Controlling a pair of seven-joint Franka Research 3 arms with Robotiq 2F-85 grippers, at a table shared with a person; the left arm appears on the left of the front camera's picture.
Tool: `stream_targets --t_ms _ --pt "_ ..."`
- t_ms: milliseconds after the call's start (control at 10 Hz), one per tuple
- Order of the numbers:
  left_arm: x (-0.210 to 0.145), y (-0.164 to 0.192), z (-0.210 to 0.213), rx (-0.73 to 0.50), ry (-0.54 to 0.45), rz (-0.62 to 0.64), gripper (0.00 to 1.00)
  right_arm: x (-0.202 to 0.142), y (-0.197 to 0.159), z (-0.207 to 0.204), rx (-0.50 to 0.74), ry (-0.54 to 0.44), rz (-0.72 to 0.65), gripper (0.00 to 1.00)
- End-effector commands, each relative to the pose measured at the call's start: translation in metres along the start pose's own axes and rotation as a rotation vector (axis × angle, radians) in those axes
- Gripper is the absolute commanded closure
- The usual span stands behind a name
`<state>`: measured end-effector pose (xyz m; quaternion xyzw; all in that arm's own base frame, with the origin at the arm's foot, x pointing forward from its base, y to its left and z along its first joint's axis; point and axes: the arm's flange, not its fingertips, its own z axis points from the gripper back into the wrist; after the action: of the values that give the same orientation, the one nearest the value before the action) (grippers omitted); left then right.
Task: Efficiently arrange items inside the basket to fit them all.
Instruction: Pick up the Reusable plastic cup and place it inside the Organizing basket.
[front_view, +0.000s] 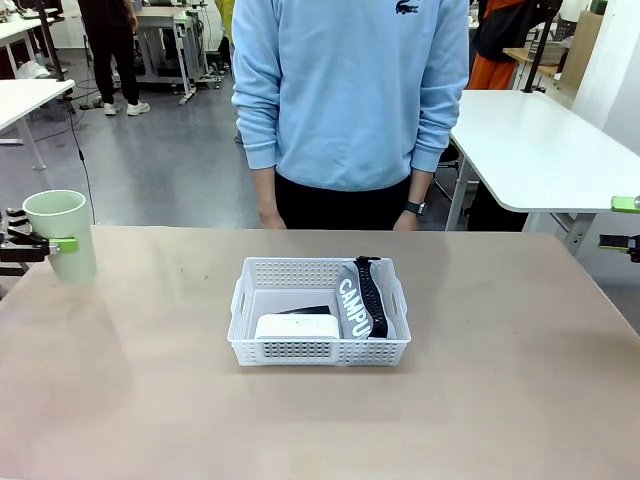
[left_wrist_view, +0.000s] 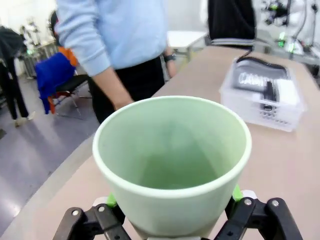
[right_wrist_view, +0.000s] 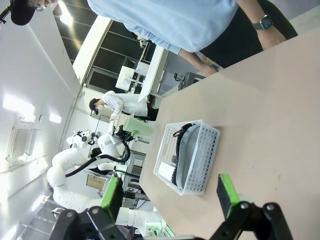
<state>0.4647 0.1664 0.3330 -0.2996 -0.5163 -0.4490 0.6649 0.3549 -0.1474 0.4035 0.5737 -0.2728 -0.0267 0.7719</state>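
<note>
One cup gripped — basket apart.

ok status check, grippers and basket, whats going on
Left gripper shut on the pale green cup, off left of the basket. Right gripper open, empty. Pouch, white box, stapler in basket. Path clear.

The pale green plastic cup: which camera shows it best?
The left wrist view: the pale green plastic cup sits close up between the left gripper's fingers, its inside visible. The front view shows it small at the table's left edge; the right wrist view, distant.
</note>
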Motion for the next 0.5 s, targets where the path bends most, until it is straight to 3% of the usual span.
stream_targets --t_ms 0,100,300,400 --pt "0.07 -0.067 0.011 -0.088 0.053 -0.094 0.69 -0.002 0.001 0.002 0.006 0.007 0.017 0.0" --pt "0.092 -0.102 0.024 -0.137 0.049 -0.143 0.69 -0.002 0.001 0.002 0.006 0.007 0.017 0.0" --pt "0.106 -0.152 0.059 -0.098 0.001 -0.23 0.69 -0.002 0.001 0.002 0.006 0.007 0.017 0.0" --pt "0.101 -0.164 0.075 -0.036 -0.028 -0.214 0.69 -0.002 0.001 0.002 0.006 0.007 0.017 0.0"
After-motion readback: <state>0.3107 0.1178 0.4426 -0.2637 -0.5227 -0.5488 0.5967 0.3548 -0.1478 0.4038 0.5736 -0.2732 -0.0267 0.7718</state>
